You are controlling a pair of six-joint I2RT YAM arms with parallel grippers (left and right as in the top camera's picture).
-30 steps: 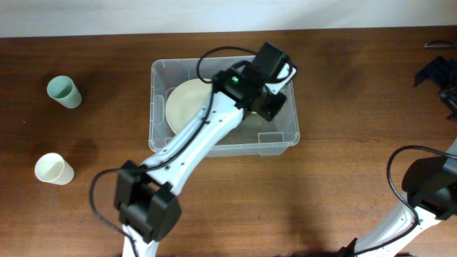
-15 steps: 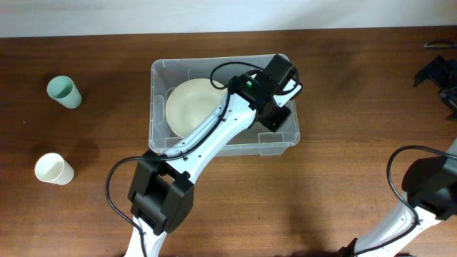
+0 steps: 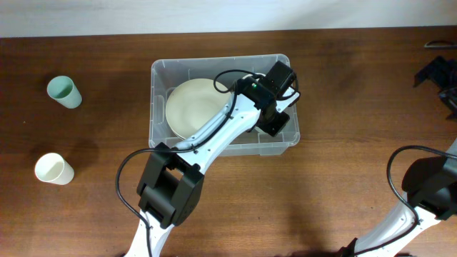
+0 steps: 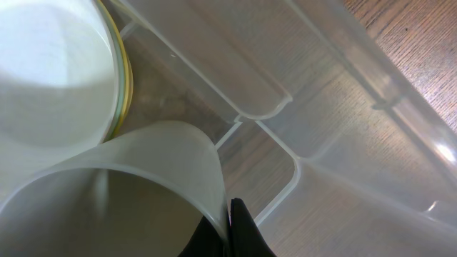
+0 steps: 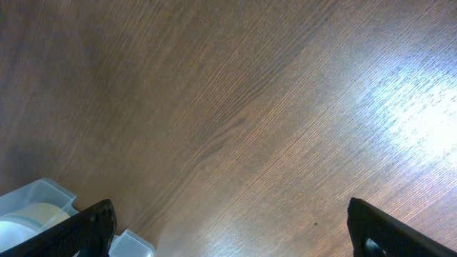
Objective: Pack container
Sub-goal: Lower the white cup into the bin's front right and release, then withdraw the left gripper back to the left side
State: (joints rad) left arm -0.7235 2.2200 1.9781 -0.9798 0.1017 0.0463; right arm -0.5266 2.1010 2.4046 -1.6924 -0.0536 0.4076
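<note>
The left gripper (image 4: 227, 225) is clamped on the rim of a translucent white cup (image 4: 121, 178), low inside the right end of the clear container (image 3: 214, 63). The container sits mid-table with a cream plate (image 3: 187, 107) in it. The right gripper (image 5: 232, 218) gapes wide over the bare table (image 5: 250, 107), holding nothing.

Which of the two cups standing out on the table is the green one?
The pale green plastic cup, nearer the wooden table's far edge, level with the clear plastic container; the white plastic cup sits nearer the front.
</note>
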